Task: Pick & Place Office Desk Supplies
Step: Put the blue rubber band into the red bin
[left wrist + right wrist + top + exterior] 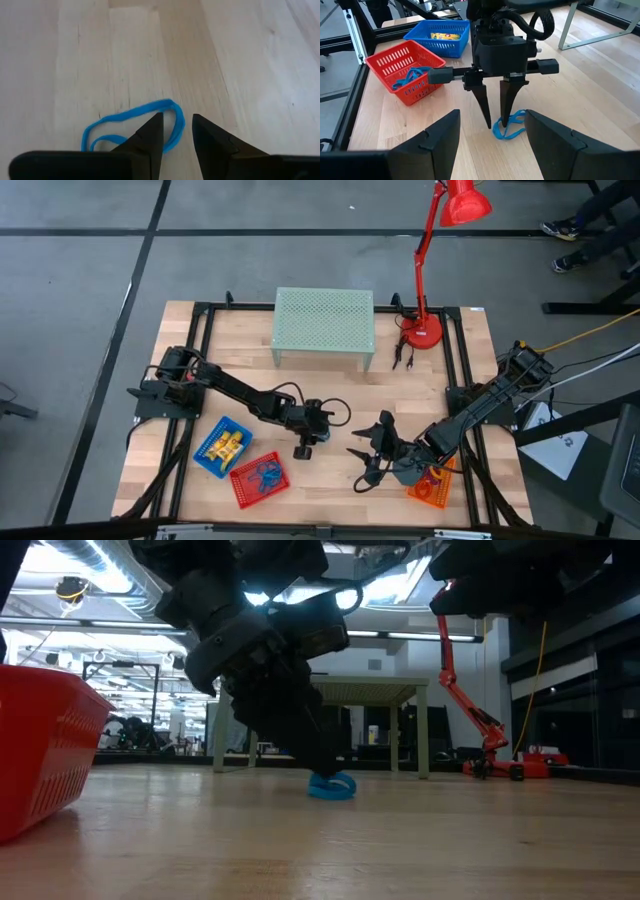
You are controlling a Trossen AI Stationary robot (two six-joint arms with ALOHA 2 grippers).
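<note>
- The thin blue rubber-like loop [131, 127] lies flat on the bare wood of the light wooden table [330, 395], toward the middle of its front edge.
- The left gripper [495, 121] stands tips-down over it, fingers slightly parted, one side of the band running between them; not pinched.
- The red mesh plastic basket [405, 70] with more blue loops sits near the front-left corner, the blue mesh basket [440, 32] of yellow pieces beside it.
- The right gripper [368, 462], fingers spread wide, hovers nearby, next to the orange basket [432, 485].
</note>
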